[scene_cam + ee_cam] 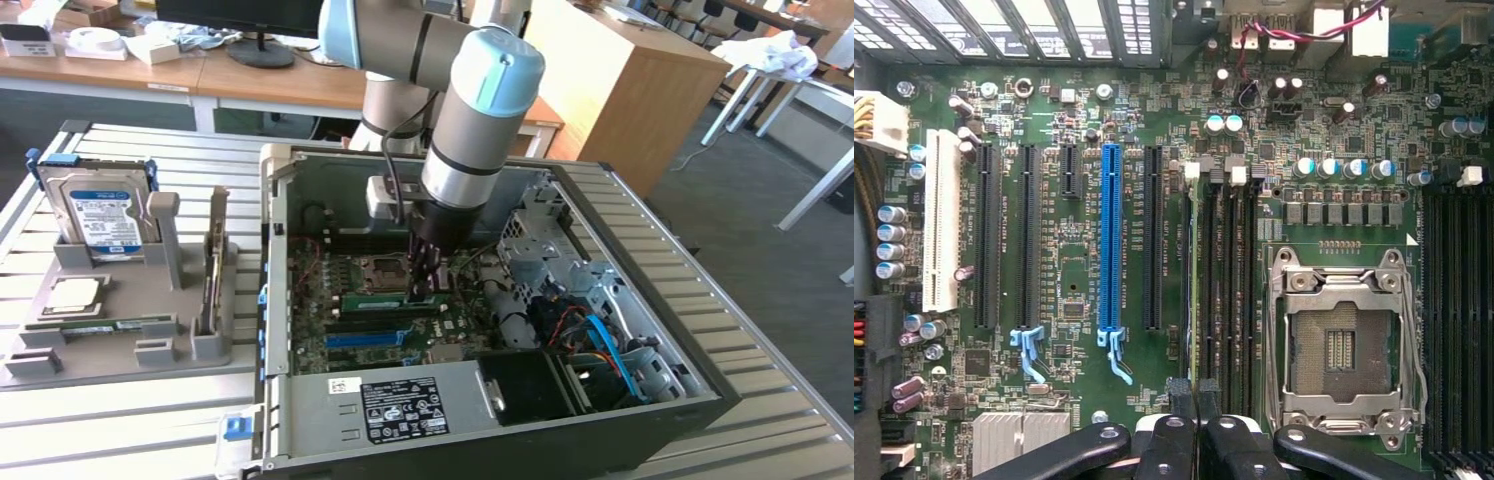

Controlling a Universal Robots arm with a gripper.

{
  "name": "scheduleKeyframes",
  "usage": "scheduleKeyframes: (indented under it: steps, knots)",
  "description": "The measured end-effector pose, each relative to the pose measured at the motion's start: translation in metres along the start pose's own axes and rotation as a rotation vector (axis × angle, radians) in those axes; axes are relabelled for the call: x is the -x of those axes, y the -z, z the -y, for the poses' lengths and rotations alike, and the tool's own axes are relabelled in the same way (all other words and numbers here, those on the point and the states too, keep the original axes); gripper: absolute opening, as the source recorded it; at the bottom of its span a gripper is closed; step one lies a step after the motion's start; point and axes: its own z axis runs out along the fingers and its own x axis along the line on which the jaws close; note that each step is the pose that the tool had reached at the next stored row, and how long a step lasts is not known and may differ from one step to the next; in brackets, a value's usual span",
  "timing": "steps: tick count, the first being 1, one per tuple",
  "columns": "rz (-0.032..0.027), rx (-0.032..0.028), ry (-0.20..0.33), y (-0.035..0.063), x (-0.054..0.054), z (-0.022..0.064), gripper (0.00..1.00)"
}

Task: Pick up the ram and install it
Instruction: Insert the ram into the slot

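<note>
- Sitting at 9 o'clock in the exterior view, a tray (120, 350) is carrying a drive (104, 212) at its 12 o'clock end, a CPU (74, 292) just under the drive, and a spare stick (100, 325) lying flat toward 6 o'clock.
- An open case (279, 250) is lying on its side at the centre of that view, just beside the tray, with the board (350, 275) facing up.
- The arm (474, 120) is reaching down from 12 o'clock into the case, and the gripper (427, 285) is standing upright over the board.
- The ram (387, 297) is sitting on edge on the board. In the exterior view it is at 6 o'clock of the socket (387, 268) and at 12 o'clock of the blue slot (363, 338).
- In the wrist view the ram (1197, 270) is showing edge-on as a thin green line between the blue slot (1110, 240) and the socket (1341, 345).
- The gripper (1199, 405) is holding its fingers together, with the tips meeting one end of the ram's top edge. I cannot tell whether they are pinching the stick or only bearing on it.
- A blue cable (601, 340) is curling among the wiring at 3 o'clock of the board.
</note>
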Motion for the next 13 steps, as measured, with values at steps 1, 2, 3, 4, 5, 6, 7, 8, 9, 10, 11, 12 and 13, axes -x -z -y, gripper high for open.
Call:
scheduleKeyframes:
  steps: [1, 2, 3, 4, 5, 6, 7, 8, 9, 10, 11, 12, 13]
  knots:
    - [-0.0001, 0.0001, 0.000, 0.0000, 0.0001, 0.0000, 0.11]
    - [-0.0003, 0.0001, 0.000, 0.0001, 0.0001, 0.0000, 0.11]
    - [-0.0003, 0.0001, 0.000, 0.0001, 0.0001, 0.0000, 0.11]
    - [-0.0002, 0.0002, 0.000, 0.0001, 0.0000, -0.0001, 0.11]
    - [-0.0002, 0.0001, 0.000, 0.0001, -0.0001, -0.0001, 0.11]
    - [-0.0003, 0.0001, 0.000, 0.0001, -0.0002, -0.0001, 0.11]
    - [-0.0002, 0.0001, 0.000, 0.0001, -0.0002, 0.0000, 0.11]
    - [-0.0003, 0.0001, 0.000, 0.0001, -0.0004, -0.0001, 0.11]
    - [-0.0003, 0.0002, 0.000, 0.0001, -0.0004, 0.0000, 0.11]
    - [-0.0003, 0.0002, 0.000, 0.0001, -0.0004, 0.0000, 0.11]
    - [-0.0003, 0.0002, 0.000, 0.0001, -0.0004, 0.0000, 0.11]
    - [-0.0002, 0.0001, 0.000, 0.0000, -0.0005, 0.0000, 0.11]
    - [-0.0003, -0.0001, 0.000, -0.0003, -0.0005, 0.0000, 0.11]
